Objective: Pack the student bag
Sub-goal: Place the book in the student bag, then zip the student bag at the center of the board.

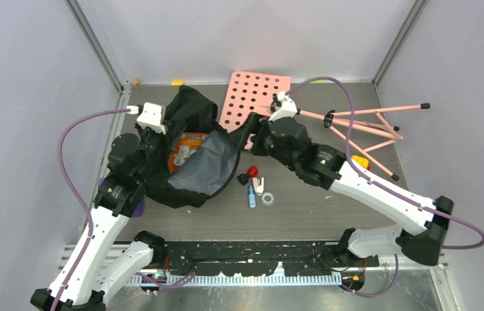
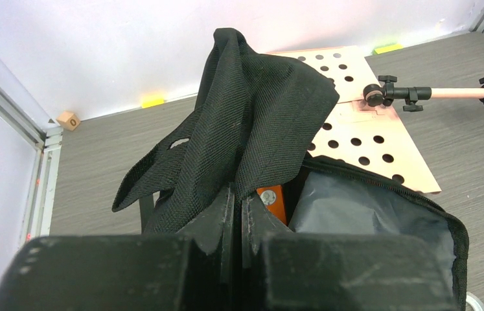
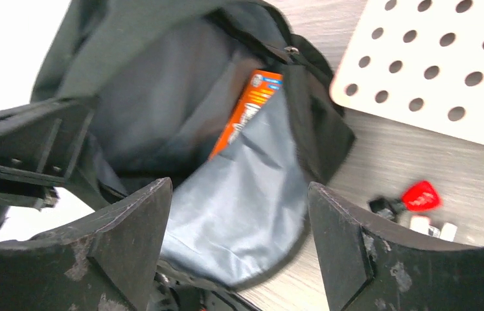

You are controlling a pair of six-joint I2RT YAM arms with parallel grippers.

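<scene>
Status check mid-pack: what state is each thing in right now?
student bag: open, top fabric pulled up.
orange package: inside the bag.
left gripper: shut on the bag's fabric.
right gripper: open, empty, over the bag mouth.
pink tripod: lying on its side.

A grey-brown worktop [image 1: 310,217] with a faint wood grain fills the floor of a small booth, its surface streaked and scuffed. Pale matte panels with a lavender-grey cast close it in on three sides: the back wall [image 1: 245,32] at 12 o'clock, the left wall [image 1: 19,97] at 9 o'clock and the right wall [image 1: 466,78] at 3 o'clock. Slanting aluminium posts mark the far corners, one [image 1: 96,44] at 11 o'clock and one [image 1: 394,40] at 1 o'clock. At 6 o'clock a black perforated rail [image 1: 245,256] runs along the near edge, with a bare metal strip [image 1: 245,280] just below it. Light falls soft and even across the panels.
</scene>
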